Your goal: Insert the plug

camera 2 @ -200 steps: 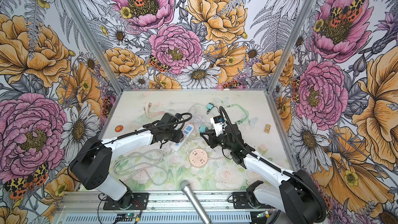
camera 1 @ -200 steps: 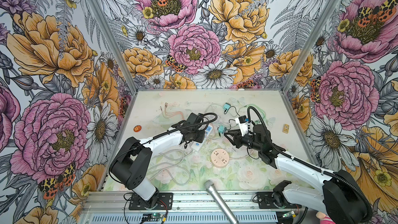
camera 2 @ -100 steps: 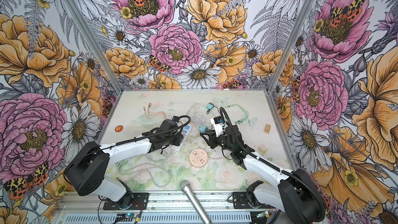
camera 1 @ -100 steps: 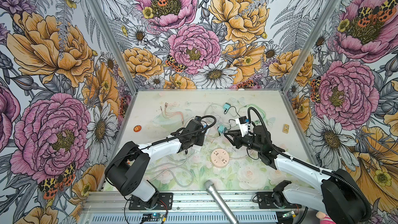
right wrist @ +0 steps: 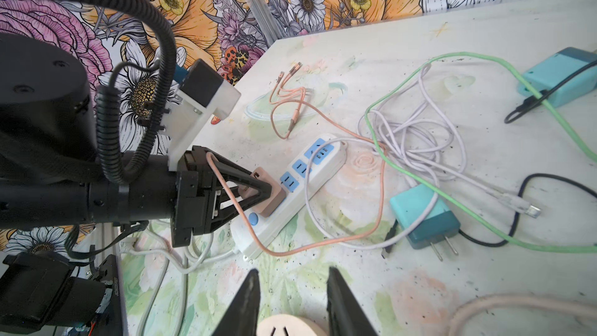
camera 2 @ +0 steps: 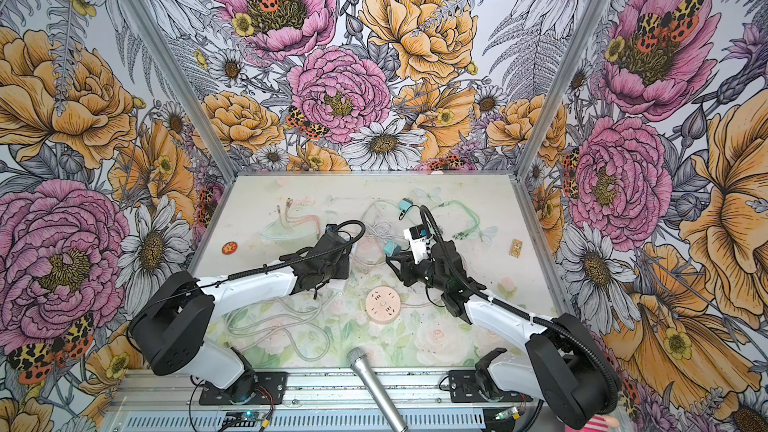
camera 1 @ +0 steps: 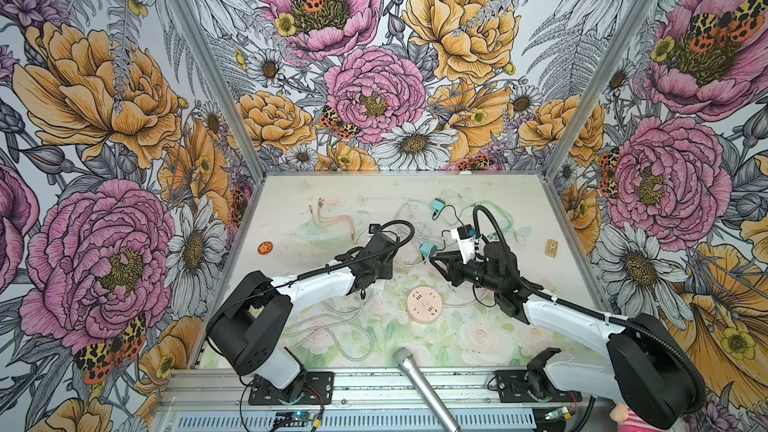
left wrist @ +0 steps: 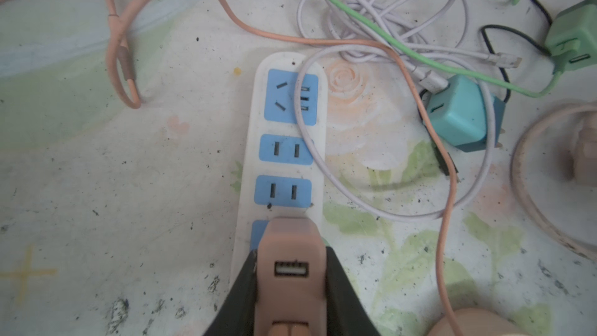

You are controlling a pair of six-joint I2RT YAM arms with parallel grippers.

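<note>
In the left wrist view my left gripper [left wrist: 290,252] is shut on a pink plug [left wrist: 290,273] with a USB port on its face. The plug stands on the white power strip [left wrist: 318,169], covering the blue socket beside the strip's blue button. I cannot tell how deep its prongs sit. The right wrist view shows the same grip on the plug [right wrist: 269,193] and strip [right wrist: 310,172] from the side. My right gripper [right wrist: 294,271] is open and empty, hovering above a round pink socket [right wrist: 284,326]. In both top views the left arm hides the strip.
Loose white, green and pink cables lie tangled beside the strip, and one white cable [left wrist: 300,117] crosses its end. A teal charger [left wrist: 458,117] and a green charger [left wrist: 575,40] lie nearby. A microphone [camera 1: 419,380] pokes in at the front edge, and the round socket [camera 1: 424,304] sits mid-table.
My left gripper has moved a little toward the front with the plug and come down over the strip, which the arm now hides. The right arm has hardly moved.
</note>
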